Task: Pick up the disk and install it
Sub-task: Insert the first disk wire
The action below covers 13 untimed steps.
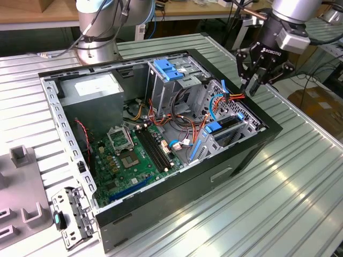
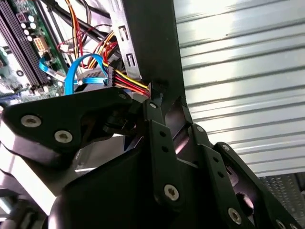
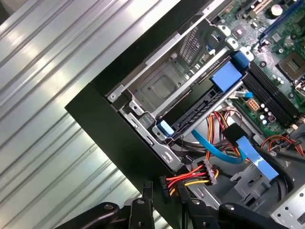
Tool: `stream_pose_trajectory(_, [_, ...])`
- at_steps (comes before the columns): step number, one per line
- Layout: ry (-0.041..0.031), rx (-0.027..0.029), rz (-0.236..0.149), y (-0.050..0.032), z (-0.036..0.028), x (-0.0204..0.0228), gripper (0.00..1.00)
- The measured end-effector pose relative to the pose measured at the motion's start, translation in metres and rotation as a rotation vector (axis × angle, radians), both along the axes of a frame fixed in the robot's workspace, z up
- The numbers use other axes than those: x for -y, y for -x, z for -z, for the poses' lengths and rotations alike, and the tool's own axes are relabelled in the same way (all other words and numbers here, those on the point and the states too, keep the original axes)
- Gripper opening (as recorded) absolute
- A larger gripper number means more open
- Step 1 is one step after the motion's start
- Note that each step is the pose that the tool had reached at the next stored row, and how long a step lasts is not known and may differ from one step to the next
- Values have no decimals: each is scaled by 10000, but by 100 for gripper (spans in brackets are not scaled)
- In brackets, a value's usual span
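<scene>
The disk (image 1: 229, 123) sits slotted in the drive cage at the case's corner on the exterior view's right, its dark body in a bright blue carrier. In the first wrist view the disk (image 3: 200, 112) lies edge-on in its bay with a blue tab at one end. My gripper (image 1: 251, 89) hangs just above the case wall beside that cage. Its fingers are part open at the black power connector (image 3: 164, 184) of a red, yellow and black wire bundle (image 2: 127, 82). The gripper (image 2: 156, 91) is apart from the disk.
The open black computer case (image 1: 236, 160) lies on a slatted metal table (image 1: 300, 203). Inside are the motherboard (image 1: 126, 155), a blue cable (image 3: 214, 149) and a lighter blue latch piece (image 1: 169, 68). A grey fixture (image 1: 21, 182) and a metal bracket (image 1: 72, 214) lie at the exterior view's left.
</scene>
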<state>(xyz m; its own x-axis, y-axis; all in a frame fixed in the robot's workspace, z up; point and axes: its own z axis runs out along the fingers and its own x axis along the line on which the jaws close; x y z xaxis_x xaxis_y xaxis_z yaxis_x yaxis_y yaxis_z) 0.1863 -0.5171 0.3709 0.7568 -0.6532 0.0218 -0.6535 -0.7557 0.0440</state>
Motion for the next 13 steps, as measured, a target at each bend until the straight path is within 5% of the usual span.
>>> stream_pose_trajectory(5, [-56, -1, -677, 25, 58, 6, 31])
stream_pose_trajectory(8, [-57, -1, -716, 25, 48, 6, 17])
stream_pose_trajectory(13, [-60, 0, -735, 25, -5, 6, 17])
